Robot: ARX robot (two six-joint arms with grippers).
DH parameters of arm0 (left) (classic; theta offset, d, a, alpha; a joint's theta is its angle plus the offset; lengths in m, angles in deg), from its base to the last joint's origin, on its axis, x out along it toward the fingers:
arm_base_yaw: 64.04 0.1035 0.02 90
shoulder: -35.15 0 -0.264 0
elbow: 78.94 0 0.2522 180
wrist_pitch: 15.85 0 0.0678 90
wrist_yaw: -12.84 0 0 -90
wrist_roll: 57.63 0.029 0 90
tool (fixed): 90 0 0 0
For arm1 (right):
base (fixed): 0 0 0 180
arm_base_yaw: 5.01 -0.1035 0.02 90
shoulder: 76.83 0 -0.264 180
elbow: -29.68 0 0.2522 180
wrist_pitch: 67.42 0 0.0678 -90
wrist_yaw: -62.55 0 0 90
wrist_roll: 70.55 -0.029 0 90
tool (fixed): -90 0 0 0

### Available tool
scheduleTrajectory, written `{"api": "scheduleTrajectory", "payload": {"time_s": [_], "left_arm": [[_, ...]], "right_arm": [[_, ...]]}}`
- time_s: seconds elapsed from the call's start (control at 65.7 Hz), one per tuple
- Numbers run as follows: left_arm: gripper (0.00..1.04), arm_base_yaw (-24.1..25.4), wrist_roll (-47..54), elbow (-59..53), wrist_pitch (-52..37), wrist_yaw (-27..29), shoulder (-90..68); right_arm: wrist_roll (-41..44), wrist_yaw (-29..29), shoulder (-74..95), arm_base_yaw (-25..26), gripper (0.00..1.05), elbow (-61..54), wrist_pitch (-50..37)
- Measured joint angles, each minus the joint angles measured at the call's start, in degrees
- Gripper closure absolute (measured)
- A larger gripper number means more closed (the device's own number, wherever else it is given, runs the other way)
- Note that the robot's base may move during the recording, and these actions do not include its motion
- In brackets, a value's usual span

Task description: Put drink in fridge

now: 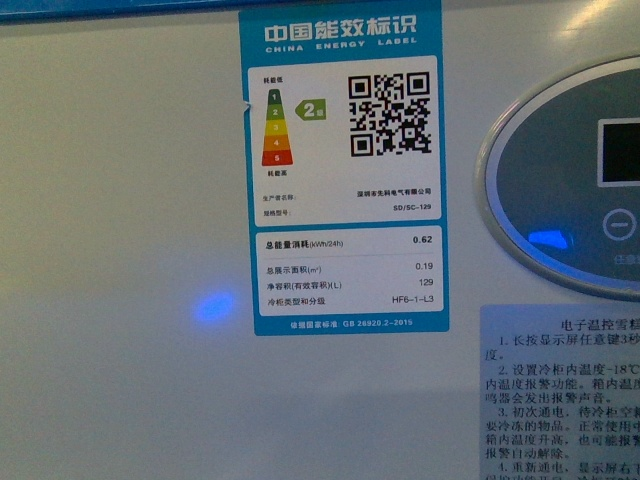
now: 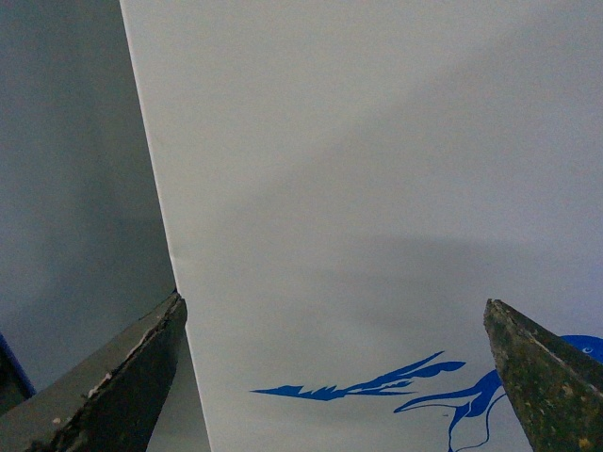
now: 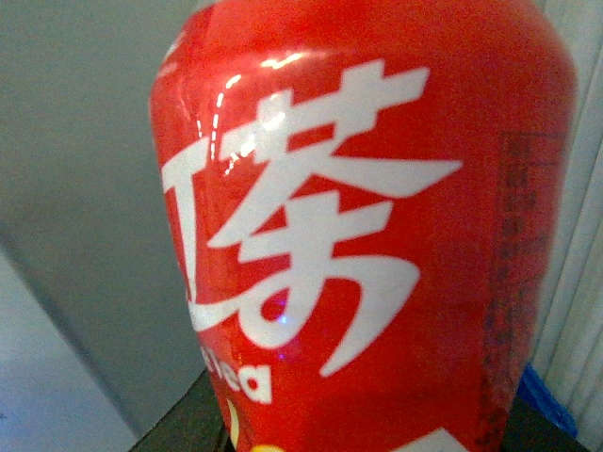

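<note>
The drink [image 3: 367, 235] fills the right wrist view: its red label with large white lettering is pressed close to the camera, and my right gripper [image 3: 358, 438] is shut on it, only dark finger edges showing at the bottom. The fridge [image 1: 120, 250] takes up the front view as a white wall very close by, carrying a blue energy label [image 1: 345, 170]. In the left wrist view my left gripper [image 2: 339, 377] stands open, its two dark fingertips [image 2: 141, 377] wide apart with nothing between them, facing the fridge's white side [image 2: 377, 188] with its blue print [image 2: 377, 386]. The fridge's lid is out of view.
A grey oval control panel [image 1: 570, 190] with a blue light and a printed instruction sticker [image 1: 560, 400] sit on the fridge wall at the right. A grey surface [image 2: 66, 188] lies beside the fridge's corner edge in the left wrist view. A blue edge [image 3: 551, 400] shows behind the drink.
</note>
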Motion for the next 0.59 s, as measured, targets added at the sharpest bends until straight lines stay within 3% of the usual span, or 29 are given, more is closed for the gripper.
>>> {"api": "scheduleTrajectory", "payload": {"time_s": [0.213,0.594], "left_arm": [[0.08,0.0,0.0,0.0,0.0,0.0,0.0],[0.08,0.0,0.0,0.0,0.0,0.0,0.0]], "right_arm": [[0.6,6.7,-1.0,-8.9,0.68,-1.9,-3.7],[0.6,8.2,-1.6,-9.9,0.68,-2.6,-3.1]]}}
